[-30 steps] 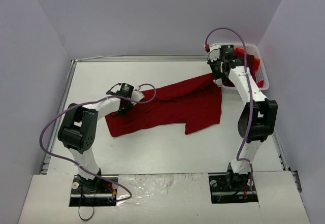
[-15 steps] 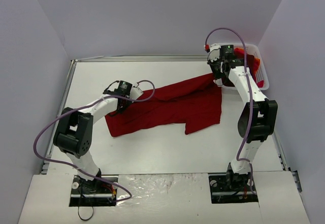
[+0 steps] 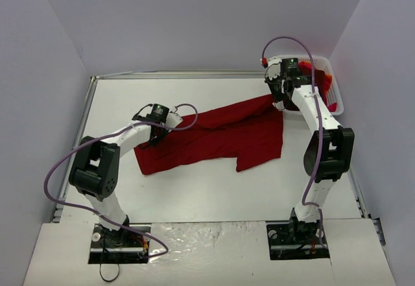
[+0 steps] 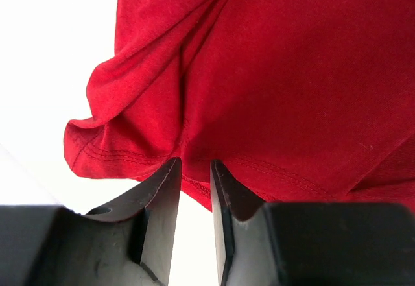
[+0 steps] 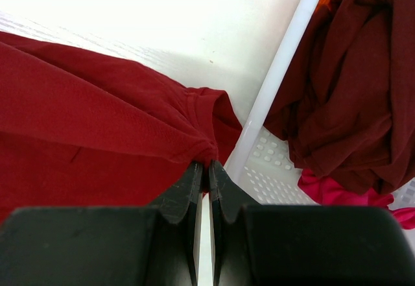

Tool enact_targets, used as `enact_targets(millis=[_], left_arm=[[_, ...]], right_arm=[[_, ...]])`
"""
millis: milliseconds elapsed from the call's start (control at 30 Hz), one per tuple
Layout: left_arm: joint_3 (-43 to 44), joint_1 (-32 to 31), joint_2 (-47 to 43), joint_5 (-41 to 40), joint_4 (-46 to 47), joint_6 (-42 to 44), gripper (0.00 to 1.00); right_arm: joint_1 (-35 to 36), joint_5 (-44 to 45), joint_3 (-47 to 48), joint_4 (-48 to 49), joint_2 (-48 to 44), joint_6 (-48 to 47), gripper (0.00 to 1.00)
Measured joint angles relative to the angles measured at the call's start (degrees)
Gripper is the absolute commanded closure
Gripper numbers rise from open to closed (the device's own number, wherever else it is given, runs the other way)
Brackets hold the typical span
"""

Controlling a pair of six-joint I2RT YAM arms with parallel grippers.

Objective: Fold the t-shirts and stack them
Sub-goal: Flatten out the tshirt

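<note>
The dark red short-sleeved t-shirt (image 3: 220, 137) is soft, matt knit cloth, creased, with a double row of stitching along its hem. The flat white table top (image 3: 194, 189) under it looks smooth, with a faint sheen. At the far right, the white rectangular mesh basket (image 3: 337, 101) is smooth moulded plastic, slightly glossy on its rim. The crumpled maroon shirt (image 5: 343, 91) in it is matt cloth, as is the bright pink-red cloth (image 5: 337, 189) beneath. The fingers of the left gripper (image 4: 194, 163) and right gripper (image 5: 206, 164) look like hard, matt black plastic. The purple cables (image 3: 285, 37) are smooth and shiny. A crinkled silvery sheet (image 3: 207, 234) at the near edge glints like foil.
</note>
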Motion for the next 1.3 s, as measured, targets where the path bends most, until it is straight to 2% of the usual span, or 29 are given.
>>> enact_targets(millis=[167, 467, 633, 667, 700, 733, 867, 1267, 1300], left_arm=[[0.0, 0.0, 0.6, 0.0, -0.3, 0.0, 0.8], [0.0, 0.0, 1.1, 0.0, -0.4, 0.0, 0.98], [0.1, 0.0, 1.2, 0.0, -0.4, 0.0, 0.97], [0.1, 0.0, 1.2, 0.0, -0.4, 0.0, 0.91], [0.1, 0.0, 1.2, 0.0, -0.4, 0.0, 0.8], [0.1, 0.0, 1.2, 0.0, -0.5, 0.1, 0.75], [0.2, 0.0, 1.2, 0.2, -1.0, 0.0, 0.71], [1.4, 0.0, 3.2, 0.2, -1.1, 0.0, 0.75], [1.5, 0.0, 3.4, 0.2, -1.1, 0.0, 0.78]], right_arm=[[0.0, 0.0, 0.0, 0.0, 0.0, -0.2, 1.0], [0.0, 0.4, -0.4, 0.0, 0.0, -0.4, 1.0], [0.0, 0.4, -0.5, 0.0, 0.0, -0.6, 1.0], [0.0, 0.4, -0.5, 0.0, 0.0, -0.6, 1.0], [0.0, 0.4, -0.5, 0.0, 0.0, -0.7, 1.0], [0.0, 0.4, -0.5, 0.0, 0.0, -0.7, 1.0], [0.0, 0.5, -0.5, 0.0, 0.0, -0.9, 1.0], [0.0, 0.7, -0.6, 0.0, 0.0, -1.1, 1.0], [0.0, 0.7, -0.7, 0.0, 0.1, -1.2, 1.0]])
